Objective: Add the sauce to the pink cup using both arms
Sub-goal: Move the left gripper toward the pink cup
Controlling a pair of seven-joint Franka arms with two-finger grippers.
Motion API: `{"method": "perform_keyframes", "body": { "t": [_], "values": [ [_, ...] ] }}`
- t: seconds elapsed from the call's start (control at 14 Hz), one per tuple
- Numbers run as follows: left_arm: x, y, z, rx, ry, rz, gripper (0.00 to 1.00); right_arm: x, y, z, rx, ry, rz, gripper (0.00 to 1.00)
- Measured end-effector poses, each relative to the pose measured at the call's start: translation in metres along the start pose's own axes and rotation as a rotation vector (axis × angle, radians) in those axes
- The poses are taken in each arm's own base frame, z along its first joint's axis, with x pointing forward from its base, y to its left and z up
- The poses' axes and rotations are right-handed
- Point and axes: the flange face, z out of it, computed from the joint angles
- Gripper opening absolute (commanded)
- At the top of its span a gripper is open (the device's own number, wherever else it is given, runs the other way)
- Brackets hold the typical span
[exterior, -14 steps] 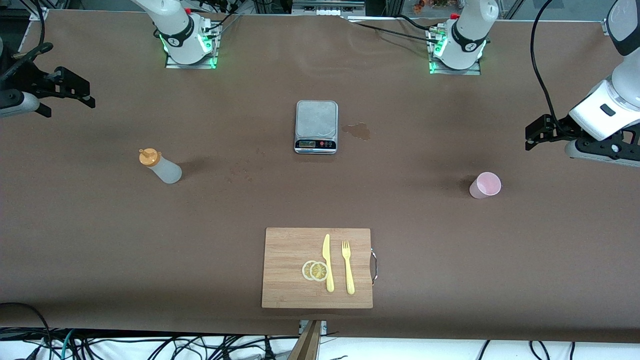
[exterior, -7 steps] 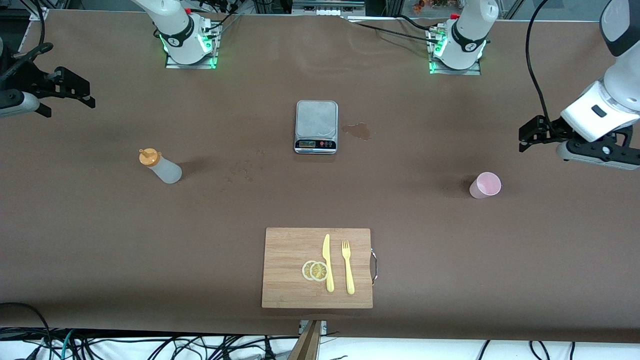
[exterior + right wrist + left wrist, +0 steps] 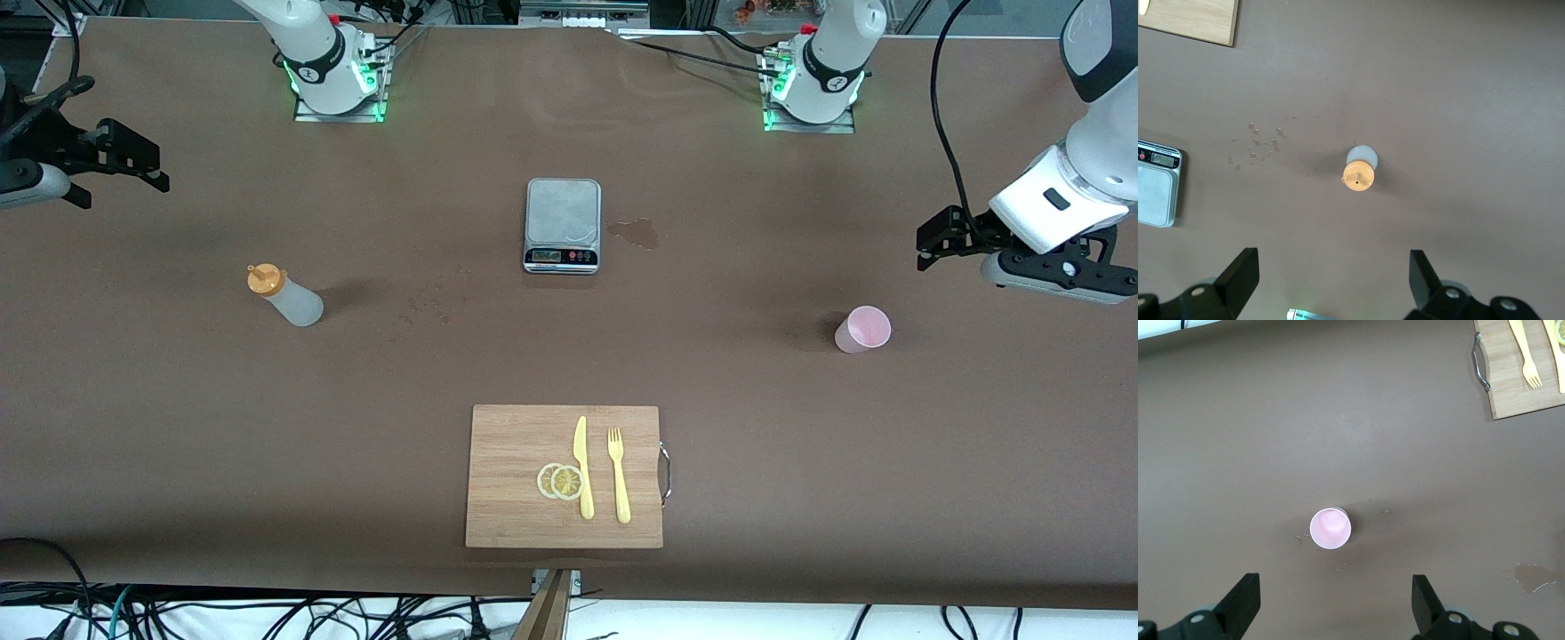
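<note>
The front view shows the whole brown table [image 3: 800, 462], with a kitchen scale [image 3: 562, 225] in the middle and a wooden cutting board [image 3: 516, 480] nearer the camera carrying a yellow knife [image 3: 582, 467], a yellow fork [image 3: 618, 476] and lemon slices [image 3: 560, 481]; the wrist views add what lies under each tool. The left gripper [image 3: 1335, 603] hangs in the air at the left arm's end of the table, fingers spread wide and holding nothing, with the pink cup [image 3: 1331, 528] upright on the table below, just ahead of its open fingers. The right gripper [image 3: 1333, 280] hangs at the right arm's end, likewise spread and empty, with the sauce bottle [image 3: 1360, 170] standing upright below, ahead of its fingers, orange cap up.
</note>
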Motion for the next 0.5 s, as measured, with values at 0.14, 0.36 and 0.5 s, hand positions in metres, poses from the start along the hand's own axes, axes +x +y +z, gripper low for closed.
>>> {"method": "perform_keyframes", "body": {
  "t": [0.14,0.36,0.5],
  "values": [
    [0.0005,-0.0016,0.0022,-0.001,-0.005,-0.003,1.0,0.0,0.0,0.0,0.0,0.0,0.0,1.0],
    [0.002,-0.0052,0.0082,-0.002,-0.015,-0.008,1.0,0.0,0.0,0.0,0.0,0.0,0.0,1.0],
    [0.0021,-0.0097,0.0102,-0.002,-0.019,-0.016,1.0,0.0,0.0,0.0,0.0,0.0,0.0,1.0]
  ]
}}
